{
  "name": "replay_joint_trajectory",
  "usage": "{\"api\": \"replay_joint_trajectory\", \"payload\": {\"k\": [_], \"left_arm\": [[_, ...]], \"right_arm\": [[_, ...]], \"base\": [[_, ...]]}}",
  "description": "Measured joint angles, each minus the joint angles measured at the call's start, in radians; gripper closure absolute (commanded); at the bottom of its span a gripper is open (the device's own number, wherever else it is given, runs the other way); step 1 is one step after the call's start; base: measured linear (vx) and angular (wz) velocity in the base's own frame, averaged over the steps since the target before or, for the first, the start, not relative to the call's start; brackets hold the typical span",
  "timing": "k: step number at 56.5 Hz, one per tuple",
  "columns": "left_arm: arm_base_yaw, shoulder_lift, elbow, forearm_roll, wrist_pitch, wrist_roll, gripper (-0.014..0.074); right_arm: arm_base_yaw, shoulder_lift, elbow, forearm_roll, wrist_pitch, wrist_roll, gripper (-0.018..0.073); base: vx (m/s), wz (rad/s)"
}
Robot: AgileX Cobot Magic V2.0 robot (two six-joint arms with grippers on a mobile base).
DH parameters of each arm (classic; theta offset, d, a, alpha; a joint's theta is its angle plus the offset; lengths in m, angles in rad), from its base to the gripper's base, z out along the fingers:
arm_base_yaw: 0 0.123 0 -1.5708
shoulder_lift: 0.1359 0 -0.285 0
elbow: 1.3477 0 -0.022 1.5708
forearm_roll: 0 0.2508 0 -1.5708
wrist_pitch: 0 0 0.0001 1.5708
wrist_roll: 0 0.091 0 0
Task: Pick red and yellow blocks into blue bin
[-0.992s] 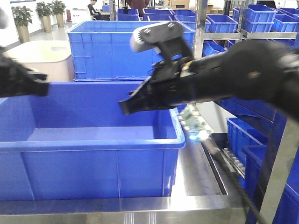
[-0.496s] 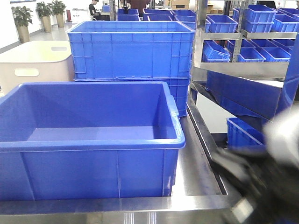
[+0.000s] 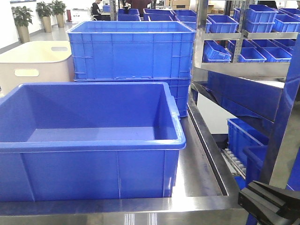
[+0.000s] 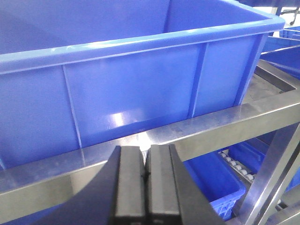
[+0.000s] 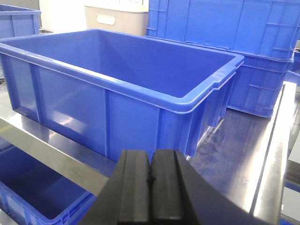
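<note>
**Arms withdrawn from bin; blocks not visible**

Both arms, over the blue bin (image 3: 93, 140) a second earlier, had moved down and away from it. Left gripper (image 4: 145, 176) and right gripper (image 5: 151, 180) had jaws together, holding nothing. Neither block showed; probably released into the bin.
</note>
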Motion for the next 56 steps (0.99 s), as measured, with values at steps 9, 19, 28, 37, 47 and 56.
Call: {"api": "replay_joint_trajectory", "payload": {"k": [9, 19, 28, 37, 47, 56], "left_arm": [[0.0, 0.0, 0.0, 0.0, 0.0, 0.0, 0.0603], [0.0, 0.0, 0.0, 0.0, 0.0, 0.0, 0.0603], [0.002, -0.043, 0.065, 0.09, -0.041, -0.005, 0.0603], [0.048, -0.247, 0.279, 0.198, -0.179, -0.092, 0.0603], [0.096, -0.46, 0.535, 0.241, -0.29, -0.116, 0.0603], [0.101, -0.477, 0.559, 0.244, -0.29, -0.116, 0.0603]], "right_arm": [[0.0, 0.0, 0.0, 0.0, 0.0, 0.0, 0.057], [0.0, 0.0, 0.0, 0.0, 0.0, 0.0, 0.0569], [0.0, 0.0, 0.0, 0.0, 0.0, 0.0, 0.0569], [0.0, 0.0, 0.0, 0.001, 0.0, 0.0, 0.0569], [0.0, 0.0, 0.0, 0.001, 0.0, 0.0, 0.0569], [0.0, 0.0, 0.0, 0.001, 0.0, 0.0, 0.0569]], "base": [[0.0, 0.0], [0.0, 0.0], [0.0, 0.0], [0.0, 0.0], [0.0, 0.0], [0.0, 0.0]]}}
